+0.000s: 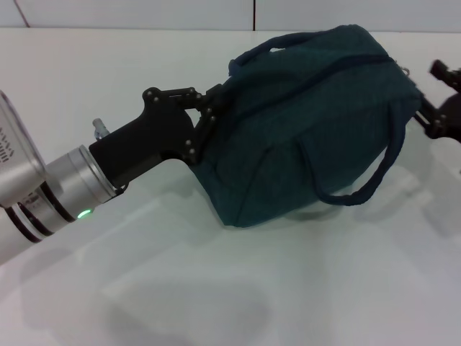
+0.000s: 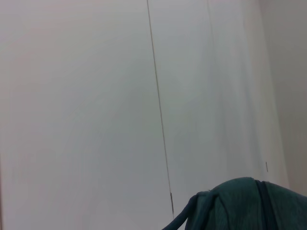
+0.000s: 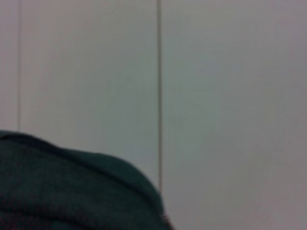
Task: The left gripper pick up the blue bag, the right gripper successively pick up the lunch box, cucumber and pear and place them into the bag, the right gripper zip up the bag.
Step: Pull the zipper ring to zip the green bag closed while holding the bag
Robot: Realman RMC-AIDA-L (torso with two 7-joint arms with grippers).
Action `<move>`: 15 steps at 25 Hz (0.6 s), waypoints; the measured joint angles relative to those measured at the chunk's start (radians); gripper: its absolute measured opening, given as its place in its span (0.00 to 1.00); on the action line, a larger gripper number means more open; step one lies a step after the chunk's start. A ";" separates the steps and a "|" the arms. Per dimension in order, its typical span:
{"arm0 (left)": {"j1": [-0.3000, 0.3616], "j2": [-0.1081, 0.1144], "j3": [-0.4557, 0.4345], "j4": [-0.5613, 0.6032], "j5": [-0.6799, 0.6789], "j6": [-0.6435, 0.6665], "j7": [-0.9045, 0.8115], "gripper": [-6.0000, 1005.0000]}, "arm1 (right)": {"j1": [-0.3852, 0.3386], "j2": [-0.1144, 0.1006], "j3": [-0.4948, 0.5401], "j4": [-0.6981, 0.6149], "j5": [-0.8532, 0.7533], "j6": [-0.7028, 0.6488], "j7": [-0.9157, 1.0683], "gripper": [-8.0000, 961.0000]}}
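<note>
The blue bag point(image 1: 310, 122) lies tilted on the white table, its zipper line drawn along the top and one loop handle hanging down the front. My left gripper point(image 1: 207, 115) is shut on the fabric at the bag's left end. My right gripper point(image 1: 436, 99) is at the bag's right end, beside the silver ring pull point(image 1: 406, 72), with its fingertips apart and nothing between them. The bag's top point(image 2: 240, 206) shows in the left wrist view, and a corner of the bag point(image 3: 72, 191) in the right wrist view. The lunch box, cucumber and pear are out of view.
The white table point(image 1: 216, 288) stretches in front of the bag and to its left. A white panelled wall point(image 2: 96, 96) with thin vertical seams stands behind.
</note>
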 joint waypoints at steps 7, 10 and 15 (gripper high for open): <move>0.000 -0.002 -0.003 0.000 0.000 0.006 0.001 0.07 | 0.039 0.009 -0.002 -0.024 -0.070 0.037 -0.001 0.55; 0.001 -0.003 -0.004 0.000 -0.002 0.006 0.001 0.07 | 0.041 0.009 -0.001 -0.039 -0.085 0.038 -0.006 0.54; 0.002 -0.003 -0.004 0.000 -0.005 0.008 0.001 0.07 | 0.051 0.007 0.000 -0.055 -0.099 0.040 -0.023 0.52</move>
